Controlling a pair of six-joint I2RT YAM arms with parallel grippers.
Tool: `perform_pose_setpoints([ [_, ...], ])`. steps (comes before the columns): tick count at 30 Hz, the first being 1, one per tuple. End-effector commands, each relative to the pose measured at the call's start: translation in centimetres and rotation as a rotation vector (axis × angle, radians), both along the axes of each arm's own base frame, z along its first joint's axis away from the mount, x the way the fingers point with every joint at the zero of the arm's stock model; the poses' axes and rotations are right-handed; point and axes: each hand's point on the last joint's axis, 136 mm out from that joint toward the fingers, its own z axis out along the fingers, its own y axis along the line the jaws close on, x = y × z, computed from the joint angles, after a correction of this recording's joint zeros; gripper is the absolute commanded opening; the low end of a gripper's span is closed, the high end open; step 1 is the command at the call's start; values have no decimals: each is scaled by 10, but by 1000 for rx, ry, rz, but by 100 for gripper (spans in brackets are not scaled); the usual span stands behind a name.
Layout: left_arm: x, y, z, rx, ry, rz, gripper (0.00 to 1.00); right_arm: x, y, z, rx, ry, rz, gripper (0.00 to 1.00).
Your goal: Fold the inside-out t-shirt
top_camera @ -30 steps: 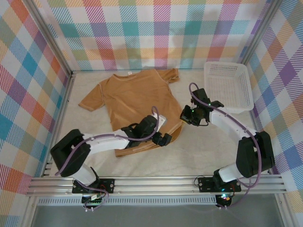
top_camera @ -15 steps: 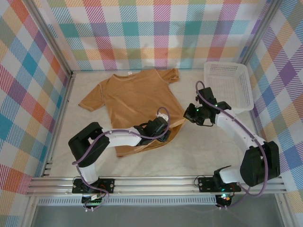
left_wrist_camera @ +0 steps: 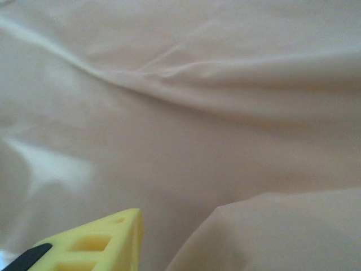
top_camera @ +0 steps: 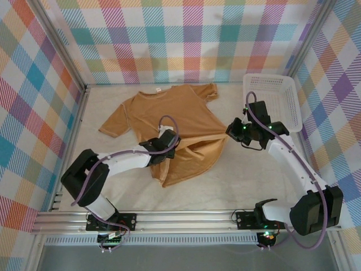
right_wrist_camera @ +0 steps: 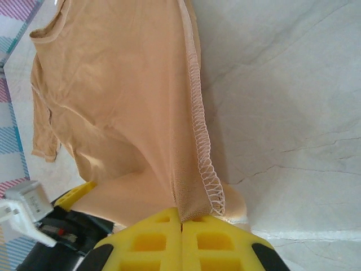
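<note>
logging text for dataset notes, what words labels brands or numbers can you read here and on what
No text can be read.
The small white label at the collar of the t-shirt: too small to read.
The basket: no writing shows.

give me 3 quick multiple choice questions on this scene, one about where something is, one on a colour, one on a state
1. Where does the white basket sit on the table?
A) far right corner
B) near left corner
C) middle of the near edge

2. What colour is the t-shirt?
A) navy
B) white
C) tan

3. What is the right claw doing?
A) hanging open over the basket
B) shut on the t-shirt's stitched edge
C) holding a bottle

Answers:
1 A, the top view shows it against the far right walls.
2 C, the fabric is tan in the top and right wrist views.
3 B, the right wrist view shows the seam pinched between its closed yellow fingers.
</note>
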Motion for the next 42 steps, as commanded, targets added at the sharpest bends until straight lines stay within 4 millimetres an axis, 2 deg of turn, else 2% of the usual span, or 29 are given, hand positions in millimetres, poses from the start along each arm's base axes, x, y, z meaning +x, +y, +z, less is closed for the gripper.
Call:
perform_pose_setpoints([
  [1, -17, 37, 2, 43, 40, 85, 35, -1, -12, 4, -23, -9, -21, 0],
  [2, -19, 44, 3, 39, 41, 101, 32, 0, -15, 3, -22, -8, -28, 0],
  [5, -25, 57, 5, -25, 44, 155, 0, 4, -16, 0, -13, -9, -35, 0],
  [8, -30, 54, 6, -92, 62, 161, 0, 9, -11, -4, 10, 3, -25, 0],
  [13, -29, 30, 29, -194, 102, 115, 0, 25, -4, -13, 26, 15, -16, 0],
  [16, -22, 6, 58, -262, 125, 50, 0, 49, -5, -11, -10, 4, -12, 0],
  [19, -10, -24, 94, -343, 146, -13, 0, 82, -14, -15, -68, 11, -31, 0],
  [20, -6, -36, 103, -382, 160, -28, 0, 92, -17, -20, -99, 17, -33, 3],
  [22, 0, -57, 111, -470, 204, -29, 0, 103, -21, -26, -137, 31, -31, 19],
  [24, 4, -77, 111, -537, 271, -30, 0, 101, -20, -31, -149, 55, -6, 33],
  [25, 6, -83, 110, -546, 296, -25, 0, 96, -19, -32, -148, 64, 9, 36],
  [27, 9, -87, 110, -549, 311, -20, 0, 78, -19, -32, -151, 63, 30, 37],
  [29, 13, -88, 111, -551, 303, -9, 0, 55, -13, -35, -135, 59, 53, 33],
  [33, 15, -88, 111, -552, 295, -1, 0, 13, 33, -60, 18, 53, 130, 14],
  [35, 15, -87, 113, -554, 293, 3, 0, 5, 59, -80, 58, 78, 162, 9],
  [38, 14, -87, 117, -556, 300, 7, 0, 13, 97, -111, 71, 88, 214, 9],
  [42, 13, -86, 137, -578, 285, 16, 0, 44, 150, -143, 119, 79, 260, 5],
])
